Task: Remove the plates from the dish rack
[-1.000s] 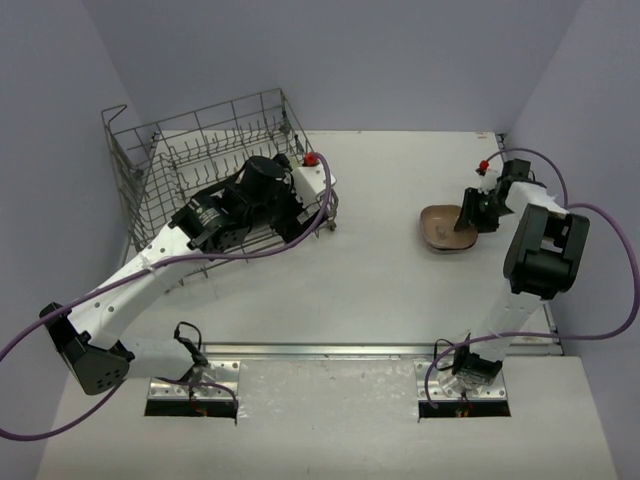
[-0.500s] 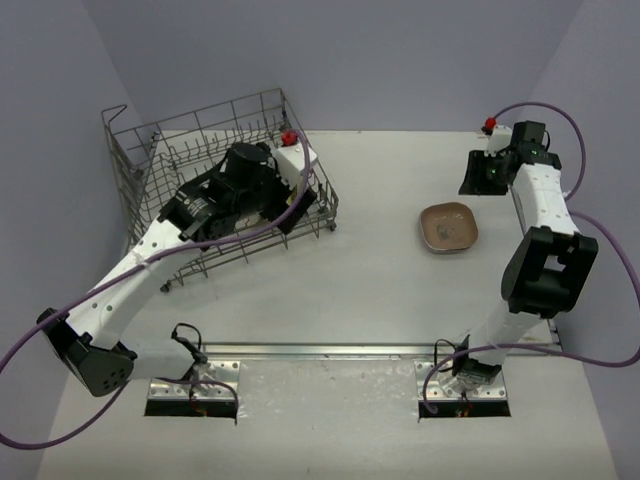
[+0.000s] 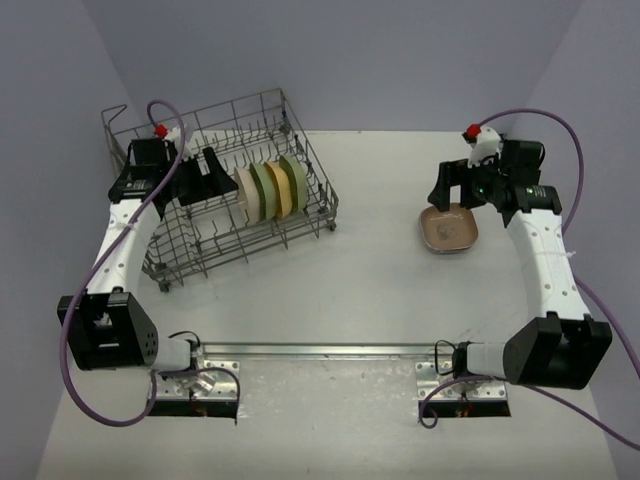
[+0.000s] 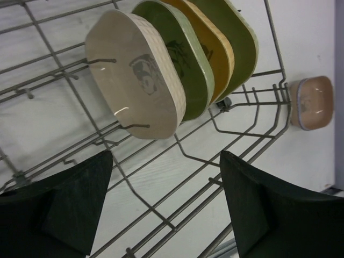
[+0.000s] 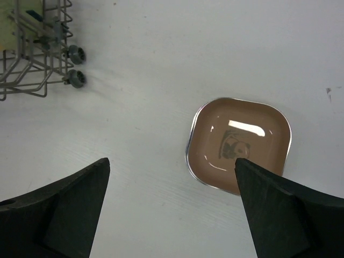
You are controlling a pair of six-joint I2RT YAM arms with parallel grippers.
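The grey wire dish rack (image 3: 190,235) stands at the back left. Several plates stand upright on edge in it: cream (image 4: 134,75), green (image 4: 185,59), yellow (image 4: 217,40) and olive (image 4: 239,32), seen from above as a row (image 3: 270,190). My left gripper (image 3: 205,172) (image 4: 166,156) is open above the rack, just left of the cream plate, with nothing between its fingers. A brown plate (image 3: 448,228) (image 5: 239,145) lies flat on the table at the right, with a lavender rim showing under it. My right gripper (image 3: 462,192) (image 5: 172,161) is open above that plate's left edge and holds nothing.
The rack's wheels (image 5: 75,64) are at its right end, nearest the lying plates. Grey walls close in the table at the back and on both sides. Purple cables loop off both arms.
The left arm has swung from over the rack's right half back to its left end, uncovering the row of plates. The right gripper, off the brown plate, has opened wider above it.
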